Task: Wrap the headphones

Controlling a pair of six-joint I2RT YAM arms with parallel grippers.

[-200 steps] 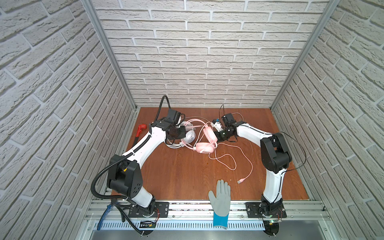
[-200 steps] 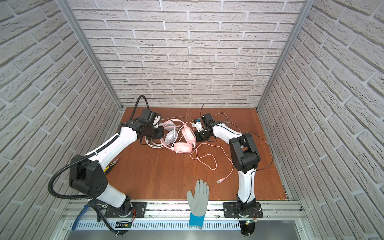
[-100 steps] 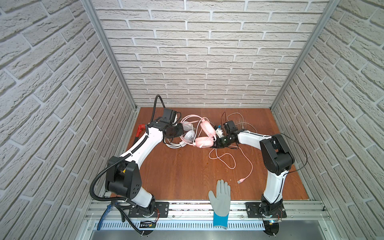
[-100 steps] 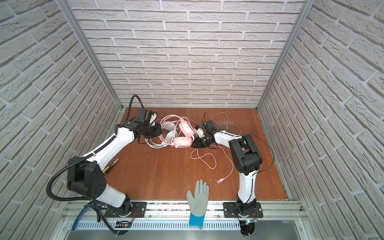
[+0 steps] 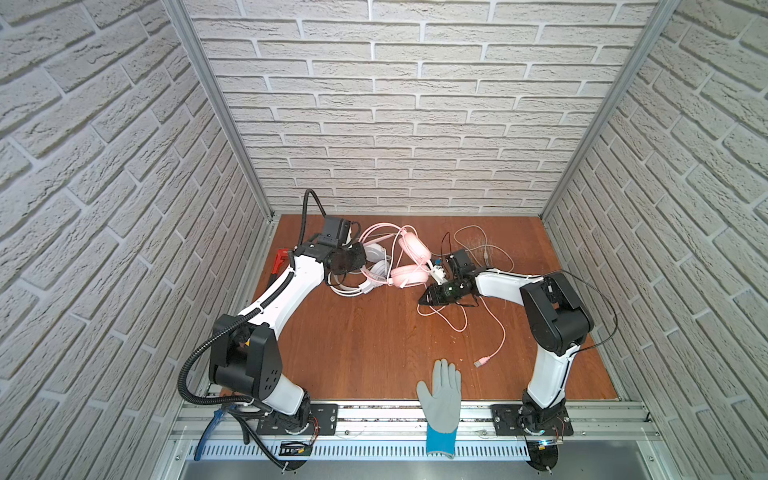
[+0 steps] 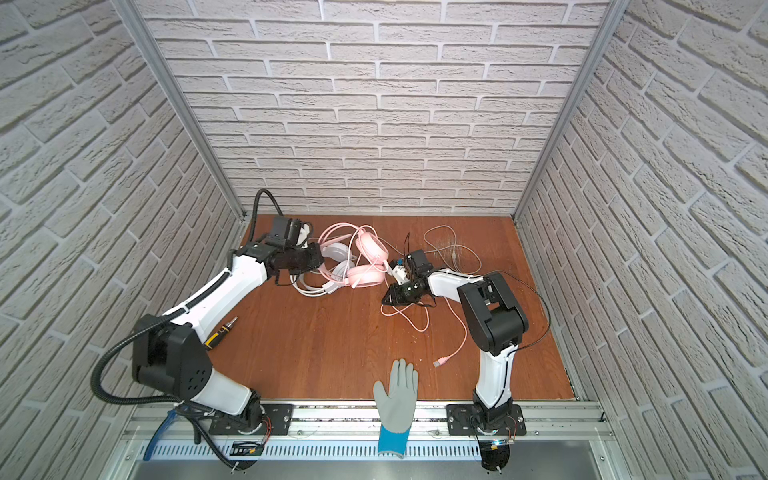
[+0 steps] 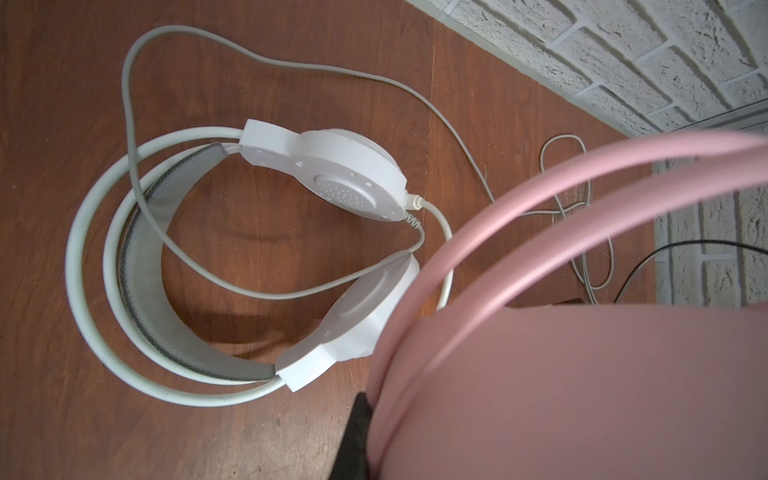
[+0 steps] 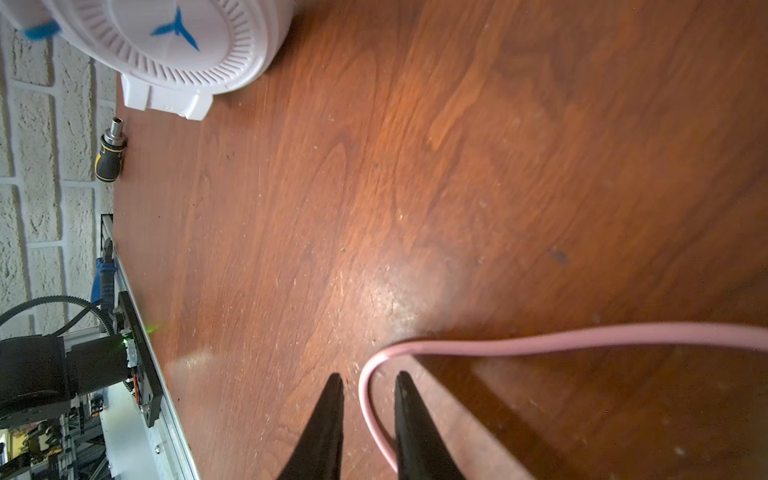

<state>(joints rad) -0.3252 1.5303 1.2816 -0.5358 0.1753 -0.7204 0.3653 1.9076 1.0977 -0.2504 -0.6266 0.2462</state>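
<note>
The pink headphones (image 5: 412, 258) (image 6: 369, 259) are at the back middle of the table, partly raised. My left gripper (image 5: 356, 261) (image 6: 314, 261) is shut on their pink headband (image 7: 540, 187); only one black finger (image 7: 356, 436) shows. The white headphones (image 5: 376, 266) (image 7: 345, 178) lie flat on the table beside and below it. The pink cable (image 5: 494, 320) (image 8: 540, 343) loops over the table to its plug (image 5: 481, 362). My right gripper (image 5: 423, 301) (image 6: 385, 301) (image 8: 368, 378) is low over the table, open, with the cable running loosely between its fingers.
A grey glove (image 5: 442, 399) lies over the front rail. A screwdriver (image 6: 220, 332) (image 8: 110, 156) lies at the left. A red tool (image 5: 280, 259) sits by the left wall. A grey cable (image 5: 478, 245) coils at the back right. Brick walls close three sides.
My left gripper has drawn the pink headphones a little toward the back left. My right gripper has left the earcups, swung toward the front and come down around the pink cable.
</note>
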